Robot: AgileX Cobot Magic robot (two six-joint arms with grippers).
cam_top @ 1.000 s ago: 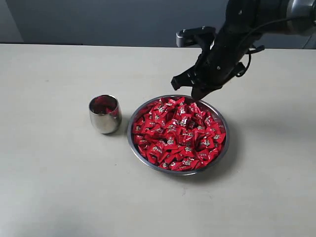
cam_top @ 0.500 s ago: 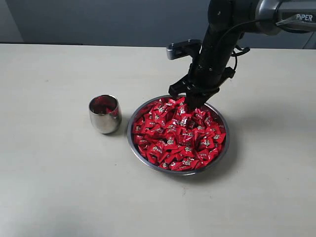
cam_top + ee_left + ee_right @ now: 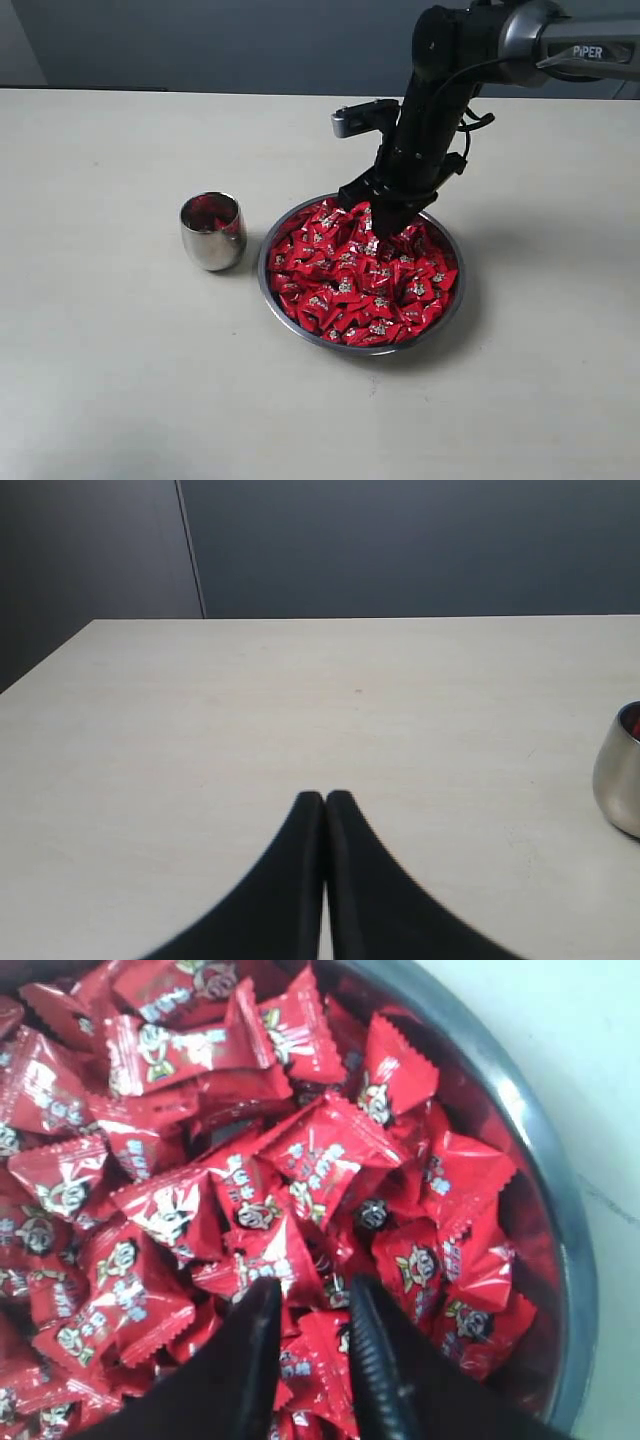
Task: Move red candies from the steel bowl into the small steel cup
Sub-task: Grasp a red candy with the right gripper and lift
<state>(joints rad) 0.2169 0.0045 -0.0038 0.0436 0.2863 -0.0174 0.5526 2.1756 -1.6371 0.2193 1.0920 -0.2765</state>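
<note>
the right arm (image 3: 440, 95) comes in from the far right of the table (image 3: 120, 380), bends at its dark wrist and points steeply down over the far part of the steel bowl (image 3: 262, 275). the right gripper (image 3: 386, 226) has its tips dipped into the heap of red candies (image 3: 350, 285). in the wrist view its two black fingers (image 3: 375, 1360) stand a little apart, tips among the wrappers, with no candy clearly pinched. the candies fill the bowl, which sits just right of the small steel cup (image 3: 212, 232), not touching it. the left gripper (image 3: 325, 800) hovers over bare table, jaws pressed together, empty.
</note>
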